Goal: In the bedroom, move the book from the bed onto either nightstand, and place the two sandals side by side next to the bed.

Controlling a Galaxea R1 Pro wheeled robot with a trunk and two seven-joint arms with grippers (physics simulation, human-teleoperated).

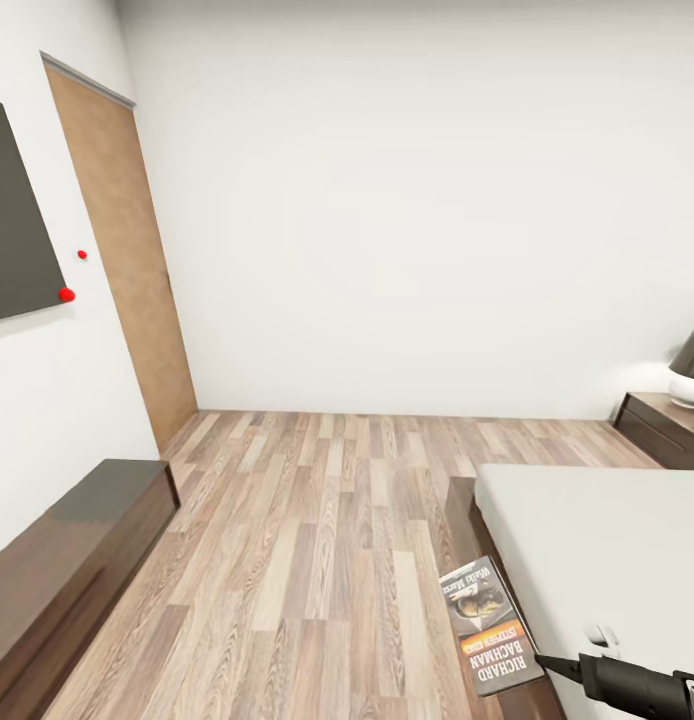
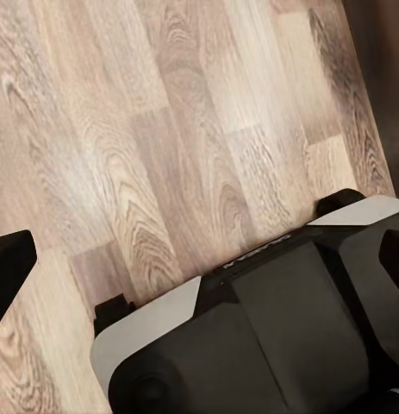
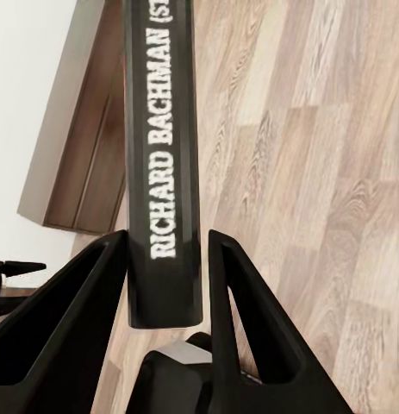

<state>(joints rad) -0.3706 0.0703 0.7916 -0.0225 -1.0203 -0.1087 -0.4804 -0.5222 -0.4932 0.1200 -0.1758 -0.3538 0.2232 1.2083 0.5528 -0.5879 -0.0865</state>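
Right hand clamped on the book beside the bed.

We observe the right hand [image 3: 169, 285] with its two fingers [image 3: 78, 302] closed on the spine of the book [image 3: 162, 155], lettered "RICHARD BACHMAN". In the head view we find the book [image 1: 490, 625] held at the near edge of the bed [image 1: 607, 540], above the wood-plank floor [image 1: 307, 540]. We see the left hand open and empty. One nightstand [image 1: 667, 428] stands beyond the bed, carrying a lamp [image 1: 690, 368].

right tool [image 3: 169, 285] clamped on book [image 3: 162, 155]
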